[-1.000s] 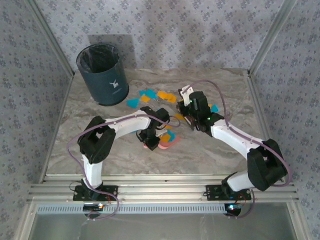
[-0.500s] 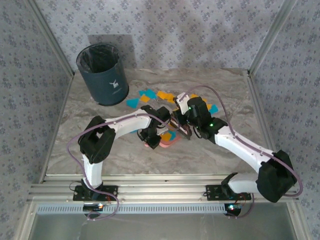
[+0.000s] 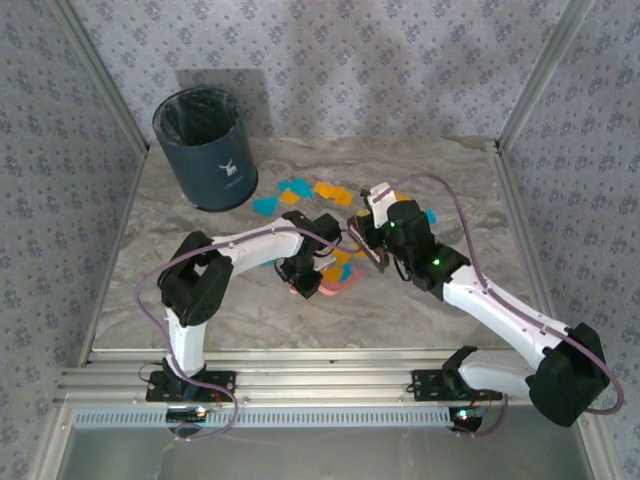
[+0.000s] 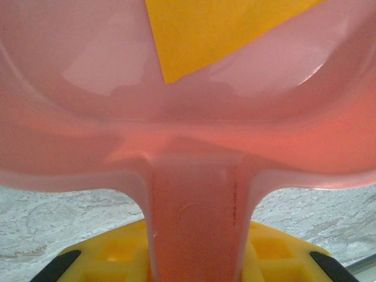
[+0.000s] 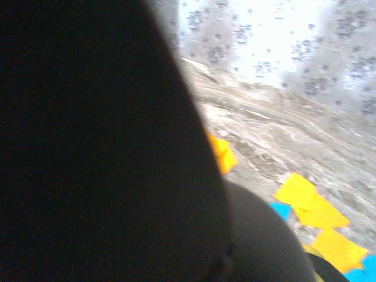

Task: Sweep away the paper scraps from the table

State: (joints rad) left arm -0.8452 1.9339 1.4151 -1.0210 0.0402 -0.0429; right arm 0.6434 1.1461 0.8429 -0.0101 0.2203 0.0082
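My left gripper is shut on the handle of a pink dustpan that lies on the table near the middle. In the left wrist view the handle runs between my yellow fingers, and an orange scrap lies in the pan. My right gripper is shut on a dark brush just right of the pan's mouth. Orange and teal paper scraps lie behind both grippers; one teal piece lies to the right. The brush hides the left of the right wrist view, beside more scraps.
A dark blue waste bin with a black liner stands at the table's back left. Aluminium rails edge the near side and patterned walls close the other sides. Bare tabletop lies at the front and at the far right.
My right arm has risen a little, keeping the brush near the dustpan's mouth. The left arm and the dustpan have stayed put.
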